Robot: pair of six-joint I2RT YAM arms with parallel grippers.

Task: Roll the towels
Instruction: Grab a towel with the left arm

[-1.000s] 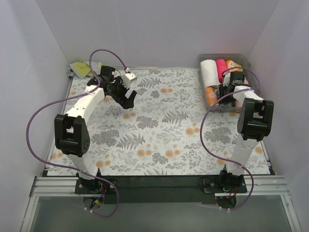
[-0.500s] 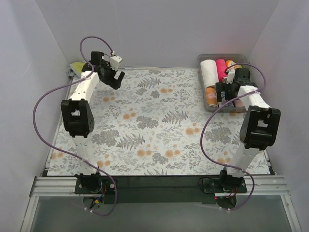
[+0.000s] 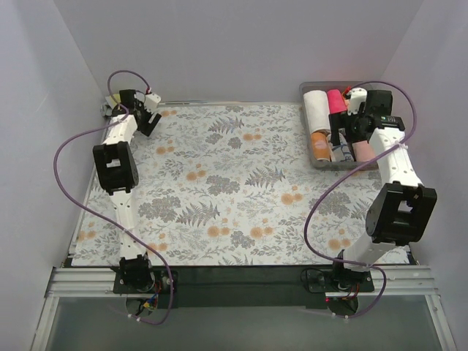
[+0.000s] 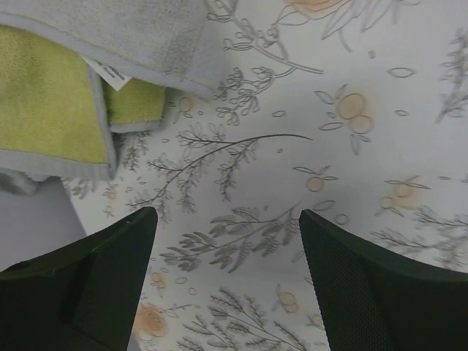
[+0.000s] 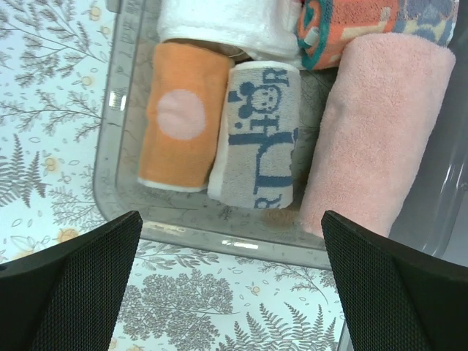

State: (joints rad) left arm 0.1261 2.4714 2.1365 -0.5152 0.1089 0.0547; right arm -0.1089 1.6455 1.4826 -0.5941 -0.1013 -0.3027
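The unrolled towels [image 4: 51, 110] lie at the table's [image 3: 234, 219] far-left corner, ahead and left of your left gripper [image 4: 227, 248], jaws spread wide and empty. That arm is nearer; your right gripper [image 5: 230, 241] hangs agape over the bin [image 5: 117, 146].

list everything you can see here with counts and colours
tablecloth: one, pale with grey and orange floral print, on the table
bin: one, clear plastic, far right corner
rolled towels: six, in the bin: white roll, hot pink roll, orange-teal patterned roll, orange roll, grey roll with blue print, pale pink roll
flat towels: two, yellow-green towel and grey towel, far left corner
cables: two, purple, one per arm
left gripper: black, open, beside the flat towels
right gripper: black, open, above the bin
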